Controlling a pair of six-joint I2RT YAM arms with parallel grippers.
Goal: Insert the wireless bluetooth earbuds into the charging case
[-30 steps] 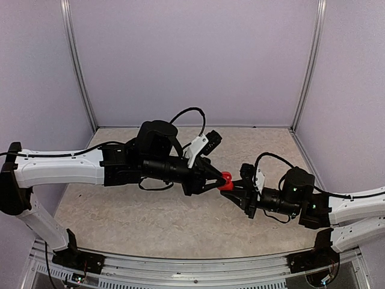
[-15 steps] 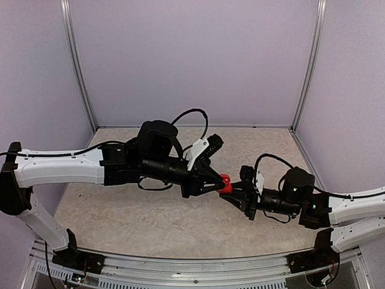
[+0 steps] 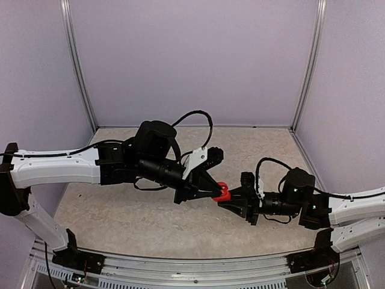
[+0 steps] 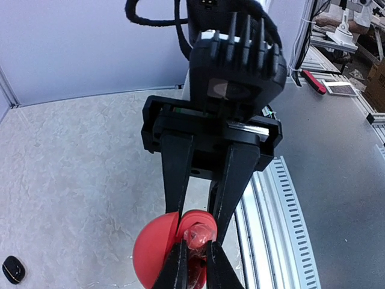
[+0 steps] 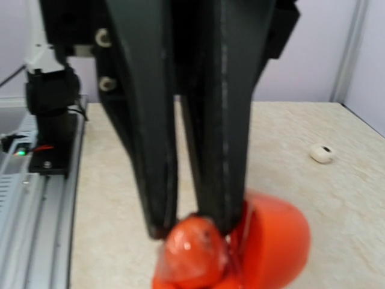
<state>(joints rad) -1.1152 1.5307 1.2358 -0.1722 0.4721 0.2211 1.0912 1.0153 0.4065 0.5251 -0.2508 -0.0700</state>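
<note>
**Now: a tiny earbud pinched at the mouth of its case, in mid-air**

Here the left arm's fingers point(image 4: 175, 274) are standing narrow and pinching a glossy red plastic earbud point(image 4: 198, 239) between their tips. The right arm's fingers point(image 4: 177, 168) are clamping a red pebble-shaped plastic charging case point(image 4: 153, 256) from the opposite side. Both arms are meeting above the pale marbled surface point(image 4: 72, 168), so the earbud is touching or sitting just at the case, not lying on the surface. Whether it is already resting in its pocket cannot be told.

The earbud is likely behaving as a very light, stiff and slick thing: its shiny rounded shell is offering little to grip, so it is probably prone to squirting out sideways or rotating under a hard pinch. Holding it across its widest part with gentle pressure looks safest. The case is also smooth and curved, and it is best held across its body so the pocket is facing the earbud.

A small white rounded piece point(image 5: 322, 154) and a small black rounded piece point(image 4: 12, 269) are lying well apart on the surface.
</note>
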